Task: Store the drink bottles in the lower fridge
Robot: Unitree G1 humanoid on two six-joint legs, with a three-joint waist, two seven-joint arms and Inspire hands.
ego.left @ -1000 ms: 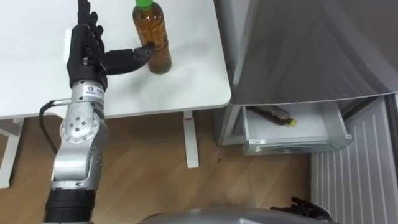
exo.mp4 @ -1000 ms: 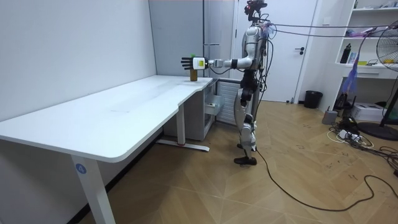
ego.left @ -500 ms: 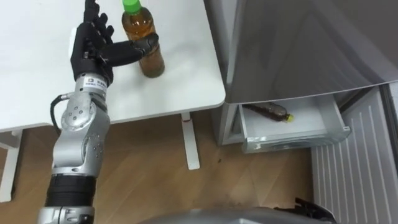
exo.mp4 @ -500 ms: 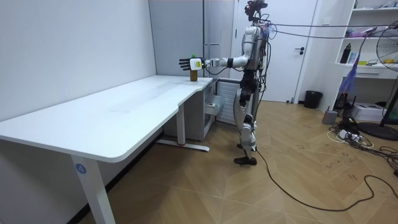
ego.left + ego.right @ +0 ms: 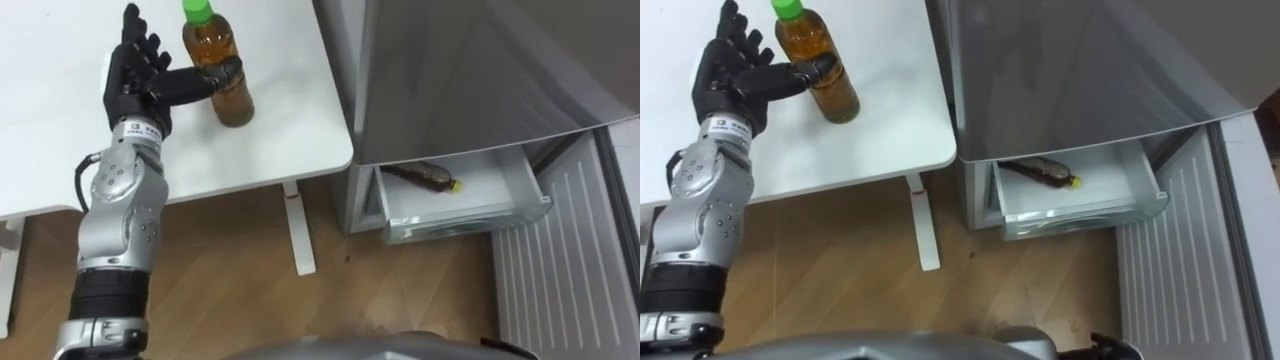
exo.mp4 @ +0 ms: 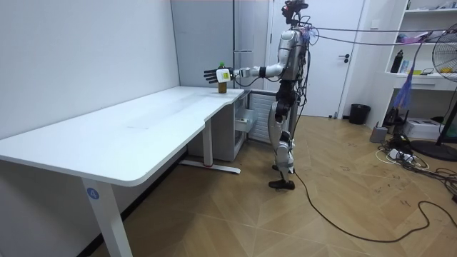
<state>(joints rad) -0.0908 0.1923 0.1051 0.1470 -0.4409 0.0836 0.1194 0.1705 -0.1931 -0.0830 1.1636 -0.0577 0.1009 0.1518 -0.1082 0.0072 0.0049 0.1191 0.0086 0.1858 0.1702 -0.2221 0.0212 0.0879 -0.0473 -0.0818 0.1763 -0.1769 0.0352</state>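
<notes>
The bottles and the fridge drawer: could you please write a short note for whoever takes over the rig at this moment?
Left hand: open, fingers straight, thumb against the side of the green-capped bottle. That bottle stands upright near the corner of the white table; no grip is closed on it yet.
Done: one brown bottle lies in the open lower drawer of the fridge.
Left: grip the table bottle, carry it to that drawer and lay it in.

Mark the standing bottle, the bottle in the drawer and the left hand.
standing bottle (image 5: 234, 105): left eye view, amber body near the base.
bottle in the drawer (image 5: 424, 177): left eye view, dark middle.
left hand (image 5: 135, 78): left eye view, back of the hand.
</notes>
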